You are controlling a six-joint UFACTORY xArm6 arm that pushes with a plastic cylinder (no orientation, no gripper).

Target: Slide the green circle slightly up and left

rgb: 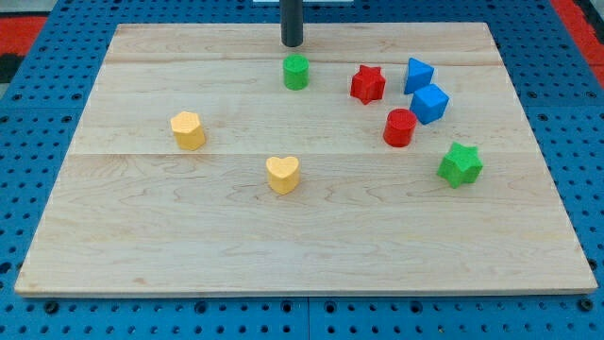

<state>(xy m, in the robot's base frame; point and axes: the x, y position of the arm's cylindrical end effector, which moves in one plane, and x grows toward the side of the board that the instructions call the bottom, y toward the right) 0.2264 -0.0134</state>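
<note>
The top of our dark rod point(292, 14) is cut off by the view's top edge; the blue pegboard point(28, 57) runs off every side.

The counter point(311, 246) is pale wood, smooth and matt, with fine grain running across it and faint seams between its planks. Around it lies a blue pegboard point(38, 57), a hard matt sheet dotted with regular holes. My tip point(293, 43) ends a dark rod with a smooth, slightly satin finish, like plastic or coated metal. The blocks look like painted wood or plastic, smooth with a soft sheen: green circle point(296, 72), red star point(368, 84), red cylinder point(400, 127), two blue blocks point(419, 75) point(430, 103), green star point(460, 164), yellow heart point(282, 175), yellow block point(188, 130)
</note>
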